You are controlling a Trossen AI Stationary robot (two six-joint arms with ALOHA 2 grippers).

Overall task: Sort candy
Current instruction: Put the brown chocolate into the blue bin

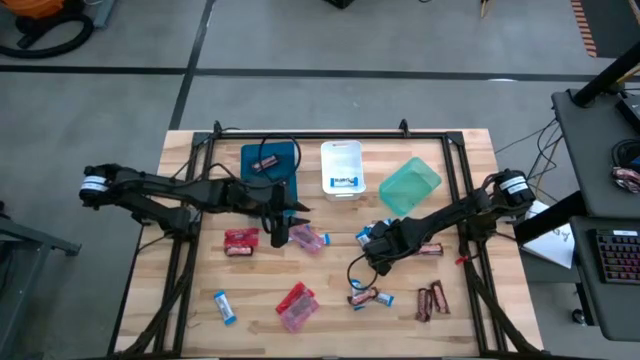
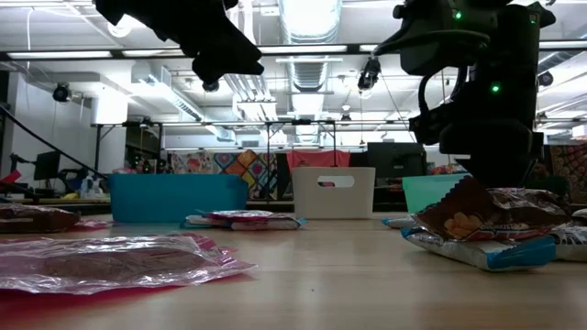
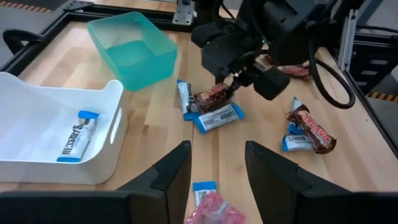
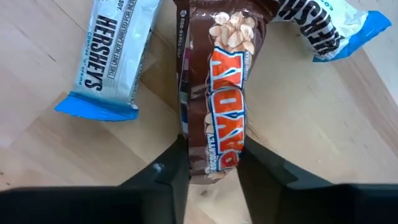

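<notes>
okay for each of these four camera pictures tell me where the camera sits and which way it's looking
High view: overhead, straight down; both arms, three trays.
Low view: tabletop level, facing the room; arms from above.
Left wrist view: over the open left gripper, toward the right gripper.
Right wrist view: down at the brown bar between its fingers.
Shared: that brown bar.

A pale wooden plank table [image 1: 330, 330] with a black metal frame stands on a grey concrete floor [image 1: 300, 40] crossed by dark lines. A black desk [image 1: 600, 150] with a keyboard [image 1: 615, 255] sits just beside it. Overhead, long fluorescent ceiling lights [image 2: 312, 18] glow above a patterned colourful quilt [image 2: 238, 163] on the far wall.
</notes>
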